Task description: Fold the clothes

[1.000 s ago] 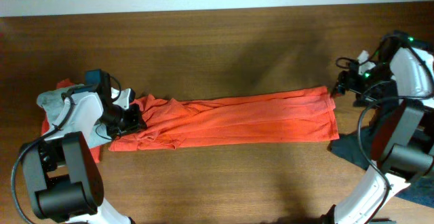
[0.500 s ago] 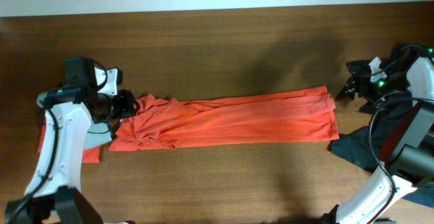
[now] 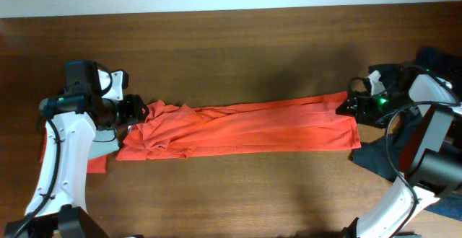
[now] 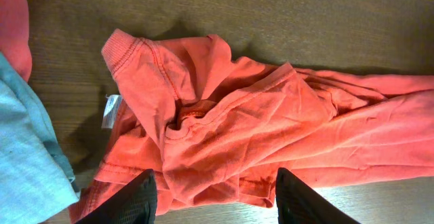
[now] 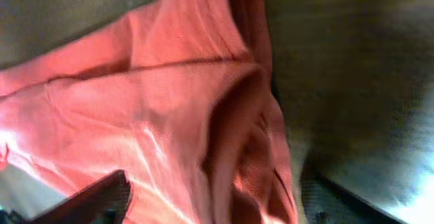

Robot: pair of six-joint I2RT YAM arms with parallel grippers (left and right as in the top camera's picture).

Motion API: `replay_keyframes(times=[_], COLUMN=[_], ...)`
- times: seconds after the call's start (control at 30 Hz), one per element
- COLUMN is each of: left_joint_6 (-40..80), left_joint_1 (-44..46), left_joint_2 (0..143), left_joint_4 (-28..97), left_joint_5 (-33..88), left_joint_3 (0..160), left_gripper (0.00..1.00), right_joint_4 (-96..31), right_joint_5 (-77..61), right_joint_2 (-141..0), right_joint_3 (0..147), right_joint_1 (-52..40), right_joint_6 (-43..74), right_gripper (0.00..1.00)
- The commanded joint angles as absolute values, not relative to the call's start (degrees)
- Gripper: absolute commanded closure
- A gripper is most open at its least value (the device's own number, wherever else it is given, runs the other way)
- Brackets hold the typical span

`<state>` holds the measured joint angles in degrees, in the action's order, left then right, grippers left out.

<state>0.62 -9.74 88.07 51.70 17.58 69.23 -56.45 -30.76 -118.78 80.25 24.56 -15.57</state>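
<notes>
A red-orange T-shirt [image 3: 245,128] lies folded into a long band across the wooden table, its bunched collar end at the left [image 4: 224,136] and its hem end at the right [image 5: 169,115]. My left gripper [image 3: 139,111] hovers open at the collar end, its fingers [image 4: 213,200] spread over the crumpled cloth and holding nothing. My right gripper [image 3: 349,104] is open at the hem's far corner, its fingers [image 5: 217,203] on either side of the folded edge. No lettering shows.
A grey garment [image 4: 24,149] and a plain red one [image 3: 97,162] lie at the left under my left arm. A dark navy garment [image 3: 379,159] lies at the right by the right arm's base. The table's far edge [image 3: 216,11] runs along the top.
My right gripper has come in leftward from off the cloth to the hem's far corner. My left arm swung back and now holds over the collar end. The shirt has not moved.
</notes>
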Motion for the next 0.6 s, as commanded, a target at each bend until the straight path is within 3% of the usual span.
replay_keyframes(times=[0.0, 0.1, 0.2, 0.37, 0.43, 0.57], left_joint_6=[0.0, 0.0, 0.0, 0.0, 0.0, 0.0], left_joint_1=[-9.8, -9.8, -9.8, -9.8, -9.8, -9.8], left_joint_2=[87.5, 87.5, 87.5, 87.5, 87.5, 87.5], left_joint_4=[51.9, 52.2, 52.3, 52.4, 52.8, 53.0], left_joint_5=[17.8, 17.8, 17.8, 17.8, 17.8, 18.2], left_joint_3=[69.9, 69.9, 69.9, 69.9, 69.9, 69.9], left_gripper=[0.44, 0.44, 0.44, 0.44, 0.44, 0.45], right_joint_4=[-55.4, -55.2, -55.0, -54.1, -53.5, -53.3], right_joint_5=[-31.0, -31.0, -30.9, -30.9, -30.8, -29.0], right_joint_2=[-118.5, -118.5, -118.5, -118.5, -118.5, -118.4], right_joint_3=[79.3, 79.3, 79.3, 79.3, 79.3, 80.9], right_joint_1=[22.9, 22.8, 22.8, 22.8, 22.8, 24.6], right_joint_6=[-15.4, -14.9, -14.5, -13.0, -13.0, -11.9], right_gripper=[0.29, 0.41, 0.65, 0.82, 0.96, 0.96])
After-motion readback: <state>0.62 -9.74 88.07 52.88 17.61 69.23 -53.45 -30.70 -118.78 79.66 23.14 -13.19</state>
